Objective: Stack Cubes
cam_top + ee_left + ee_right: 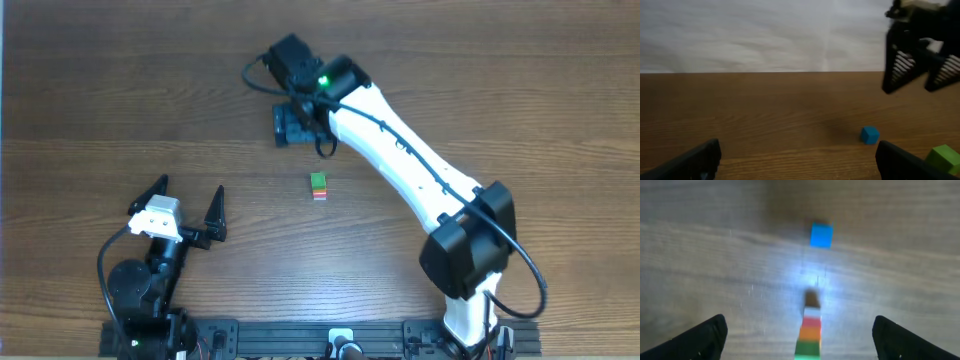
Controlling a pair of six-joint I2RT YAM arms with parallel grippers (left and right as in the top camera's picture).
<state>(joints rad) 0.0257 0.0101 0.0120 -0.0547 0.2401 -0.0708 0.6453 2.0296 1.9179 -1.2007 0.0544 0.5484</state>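
**Right pincer wide above the blue cube, stack waiting**

Right pincer point(296, 126) hangs lifted with its jaws wide and nothing between them, at about 11 o'clock from the stack point(319, 186). The blue cube point(821, 235) lies alone on the bench point(520, 90), near the stack but apart from it. As far as the wrist view lets me judge, it also lies toward 11 o'clock of the stack. The stack stands upright mid-bench, a green cube point(808, 349) on top with orange and red under it. Its lowest layers are too blurred to name. The left pincer point(191, 187) rests at 8 o'clock of the stack, well apart, jaws equally wide and empty.

The step in hand looks to be fetching the blue cube. To do it well:
- Centre over the cube and turn the wrist so the fingers meet two opposite faces squarely.
- Descend straight and close low on its sides.
- Keep away from the stack on the way down, since it is tall and narrow and a brush would likely topple it.
- Lift clear above the green cube before crossing, and settle the blue cube flat and edge-aligned.
- Open gently and rise straight.

The bench is dark wood with long grain, and the right wrist view shows a glare patch beside the stack. A pale wall point(765, 35) backs the bench, and a black rail point(270, 332) runs at 6 o'clock.
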